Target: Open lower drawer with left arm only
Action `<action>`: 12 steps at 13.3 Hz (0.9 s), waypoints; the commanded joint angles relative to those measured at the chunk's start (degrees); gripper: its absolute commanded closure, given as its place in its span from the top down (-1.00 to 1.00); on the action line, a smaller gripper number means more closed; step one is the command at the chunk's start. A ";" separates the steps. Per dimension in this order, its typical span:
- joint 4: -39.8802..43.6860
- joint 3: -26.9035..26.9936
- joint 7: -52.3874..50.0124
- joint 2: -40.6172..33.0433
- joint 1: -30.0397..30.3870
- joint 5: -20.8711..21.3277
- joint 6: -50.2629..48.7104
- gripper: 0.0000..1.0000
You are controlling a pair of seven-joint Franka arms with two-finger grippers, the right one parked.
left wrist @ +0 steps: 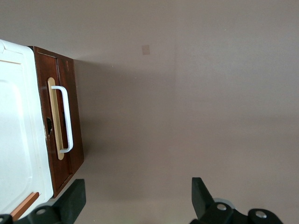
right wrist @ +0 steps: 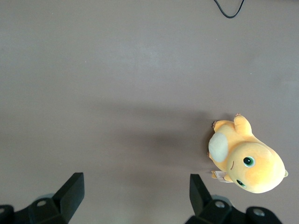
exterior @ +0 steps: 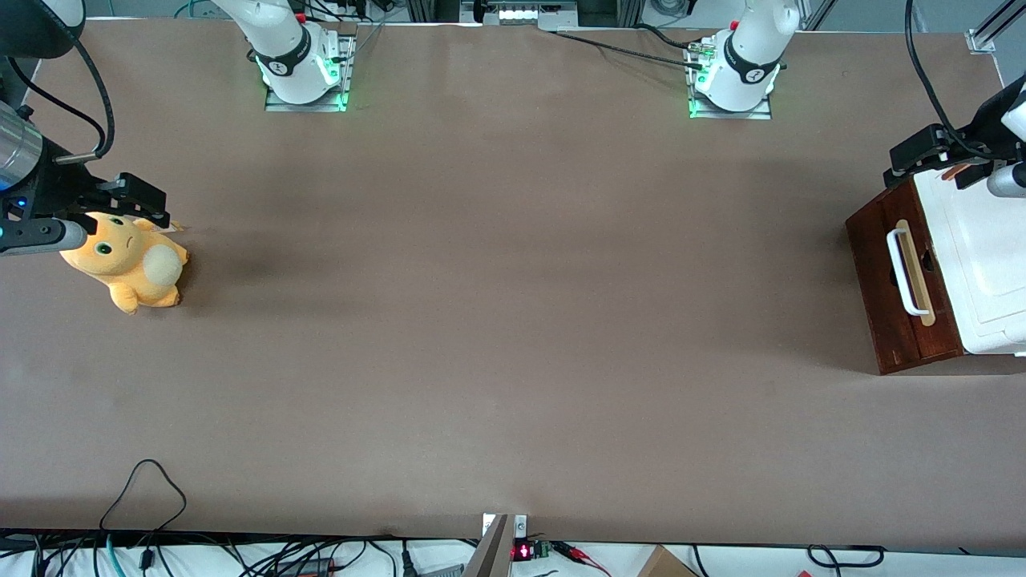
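Gripper (left wrist: 135,198) hung spread wide, empty, above table beside cabinet (exterior: 982,264), handle (exterior: 904,271) toward nine o'clock. Risk: fingers might hook upper drawer, not lower drawer (exterior: 878,280).

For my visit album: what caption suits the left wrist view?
Open gripper hovering above the table beside the closed lower drawer and its white handle.
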 commanded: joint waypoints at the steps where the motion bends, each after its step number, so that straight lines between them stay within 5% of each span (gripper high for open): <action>1: -1.25 -0.02 0.55 -1.65 0.16 -0.56 0.16 1.00; 12: -1.34 -0.10 0.90 -1.56 0.07 0.76 -0.02 1.00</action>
